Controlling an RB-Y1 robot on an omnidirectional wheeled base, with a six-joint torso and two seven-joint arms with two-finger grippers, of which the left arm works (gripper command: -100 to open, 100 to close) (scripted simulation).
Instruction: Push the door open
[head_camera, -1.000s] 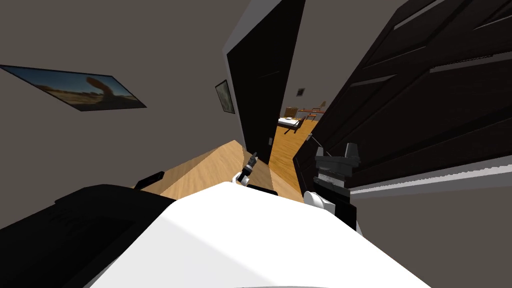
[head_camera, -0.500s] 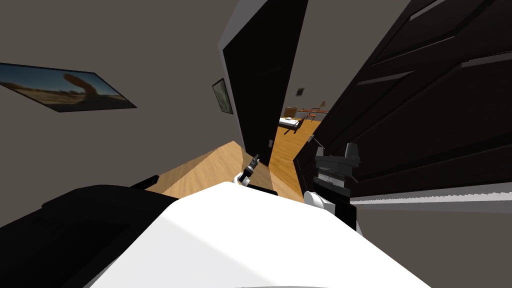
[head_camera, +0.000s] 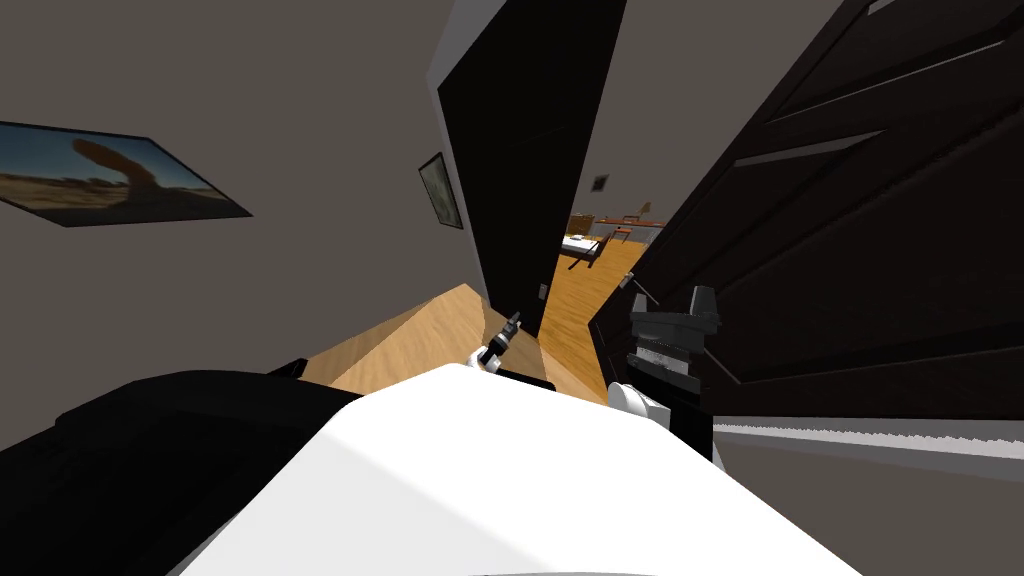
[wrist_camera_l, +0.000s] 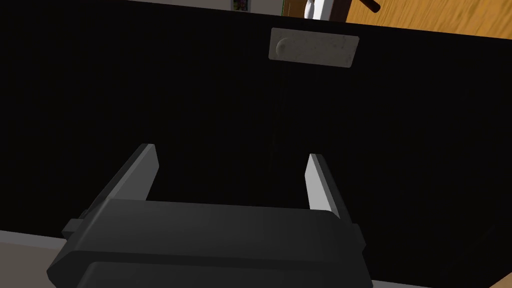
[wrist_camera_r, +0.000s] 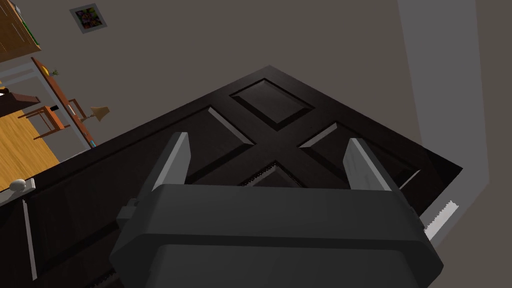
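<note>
Pushing on the dark panelled door (head_camera: 850, 200), ajar just beside the right gripper (head_camera: 672, 305), fingers spread wide and empty; likely best pressing near the knob (wrist_camera_r: 16, 185) edge, away from hinges. Left gripper (wrist_camera_l: 230, 151) likewise wide, facing a second dark door (wrist_camera_l: 150, 75).

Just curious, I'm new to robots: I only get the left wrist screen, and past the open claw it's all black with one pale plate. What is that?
Observer: The head view shows it's a black door, with the left claw low in front of it.
Operator: Where's the other arm?
Observer: The right claw, fingers open, is raised close by a second, dark panelled door, across a gap showing wooden floor.
Operator: Anything off to the left?
Observer: A framed landscape picture hangs on the grey wall.
</note>
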